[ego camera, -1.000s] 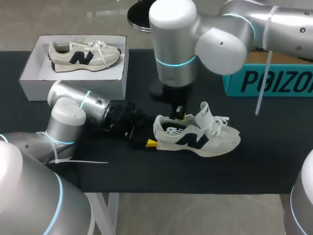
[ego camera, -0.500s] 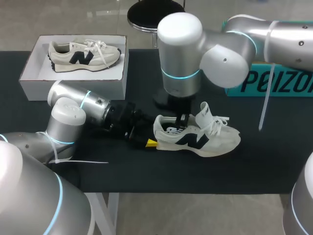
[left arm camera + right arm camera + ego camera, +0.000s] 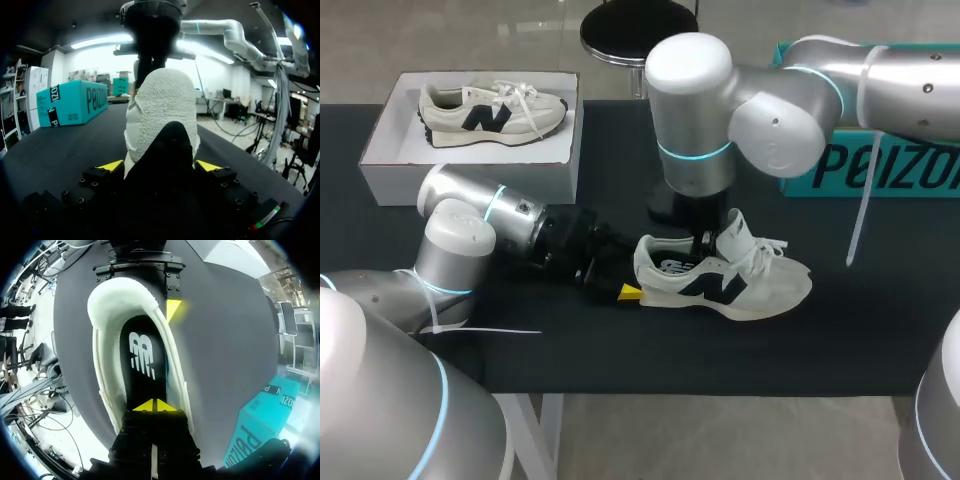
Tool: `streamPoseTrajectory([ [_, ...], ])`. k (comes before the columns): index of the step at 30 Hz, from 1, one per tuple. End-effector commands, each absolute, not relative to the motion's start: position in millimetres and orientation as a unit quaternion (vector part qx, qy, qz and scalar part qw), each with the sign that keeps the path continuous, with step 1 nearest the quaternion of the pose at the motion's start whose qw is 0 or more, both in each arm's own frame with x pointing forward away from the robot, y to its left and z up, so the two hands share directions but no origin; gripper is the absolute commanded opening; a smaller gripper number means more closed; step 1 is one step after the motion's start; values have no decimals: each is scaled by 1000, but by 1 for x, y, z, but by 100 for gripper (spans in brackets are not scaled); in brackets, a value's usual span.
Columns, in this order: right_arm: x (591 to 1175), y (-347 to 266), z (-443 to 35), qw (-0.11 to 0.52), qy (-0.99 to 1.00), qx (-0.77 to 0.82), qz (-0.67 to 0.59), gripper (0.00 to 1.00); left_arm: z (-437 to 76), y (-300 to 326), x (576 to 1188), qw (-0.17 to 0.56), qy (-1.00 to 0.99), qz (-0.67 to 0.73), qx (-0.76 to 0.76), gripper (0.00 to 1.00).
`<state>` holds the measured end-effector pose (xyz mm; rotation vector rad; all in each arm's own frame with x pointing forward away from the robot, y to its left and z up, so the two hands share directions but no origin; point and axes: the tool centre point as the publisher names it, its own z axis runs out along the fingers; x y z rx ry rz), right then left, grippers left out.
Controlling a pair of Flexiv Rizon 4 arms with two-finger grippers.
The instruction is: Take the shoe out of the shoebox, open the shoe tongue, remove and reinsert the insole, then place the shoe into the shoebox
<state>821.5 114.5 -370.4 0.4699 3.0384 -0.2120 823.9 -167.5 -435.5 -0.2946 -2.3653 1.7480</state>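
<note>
The left claw (image 3: 160, 166) pinches the heel of the shoe (image 3: 720, 285), upright on the bench (image 3: 620, 350); hold this clamp firm. The right claw (image 3: 156, 405), tips pressed together, sits inside the collar over the insole (image 3: 142, 360). Catch the insole's edge, then lift slowly.

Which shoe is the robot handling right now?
On the black table, look toward the middle, away from the white shoebox. The shoe lies on the bare tabletop, heel in the left gripper; unlike its twin in the box, its tongue stands upright.
</note>
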Motion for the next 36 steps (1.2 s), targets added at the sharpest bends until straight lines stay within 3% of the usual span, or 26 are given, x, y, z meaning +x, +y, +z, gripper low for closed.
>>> streamPoseTrajectory([
  [1,829,107,-374,22,986,152,-62,0,-438,-168,823,92,-797,588,-99,0],
  [22,837,120,-395,-4,990,135,-42,0,-438,-168,823,92,-797,588,-99,0],
  [23,836,120,-395,-7,990,134,-42,4,-438,-168,823,92,-797,588,-99,0],
  [25,836,120,-396,-10,990,135,-43,37,-438,-168,823,92,-797,588,-99,0],
  [36,829,120,-400,-17,989,137,-45,40,-438,-168,823,92,-797,588,-99,0],
])
